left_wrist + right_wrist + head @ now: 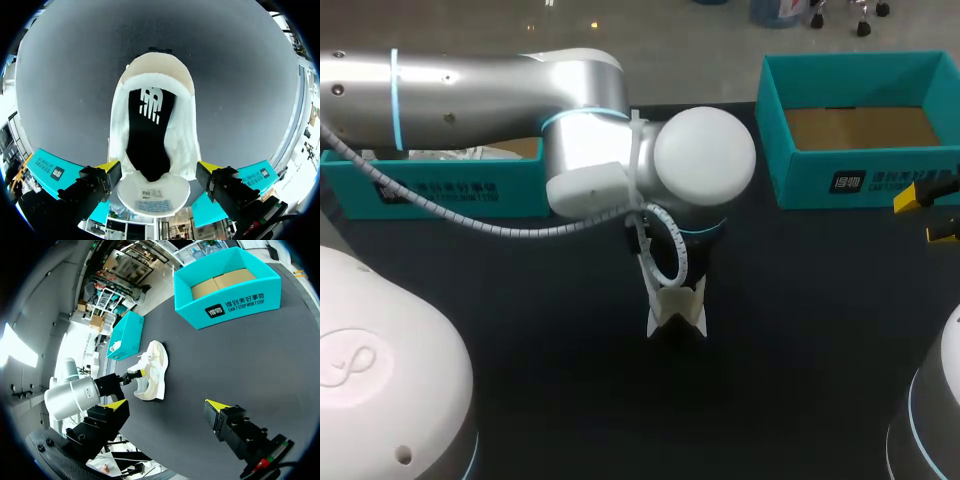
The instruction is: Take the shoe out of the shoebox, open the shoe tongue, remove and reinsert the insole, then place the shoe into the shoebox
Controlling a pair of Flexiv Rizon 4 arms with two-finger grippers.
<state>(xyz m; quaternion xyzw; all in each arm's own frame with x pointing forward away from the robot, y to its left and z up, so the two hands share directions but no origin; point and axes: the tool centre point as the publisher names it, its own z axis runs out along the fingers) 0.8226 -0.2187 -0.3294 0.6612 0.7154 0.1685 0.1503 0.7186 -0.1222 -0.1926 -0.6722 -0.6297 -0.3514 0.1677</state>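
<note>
The white shoe (187, 130) stands on the black table, with its black insole (150, 135) inside and its tongue (152, 197) folded open. My left gripper (159, 172) hangs right over it, open, a yellow fingertip (109, 167) on each side of the shoe at the tongue end. In the head view the left arm hides most of the shoe (678, 312). My right gripper (167, 407) is open and empty, well away from the shoe (152, 370), at the table's right edge (932, 215). An empty teal shoebox (860, 175) stands at the back right.
A second teal box (440, 190) with white paper in it stands at the back left, partly under my left arm. The table top (800, 330) is black and bare around the shoe.
</note>
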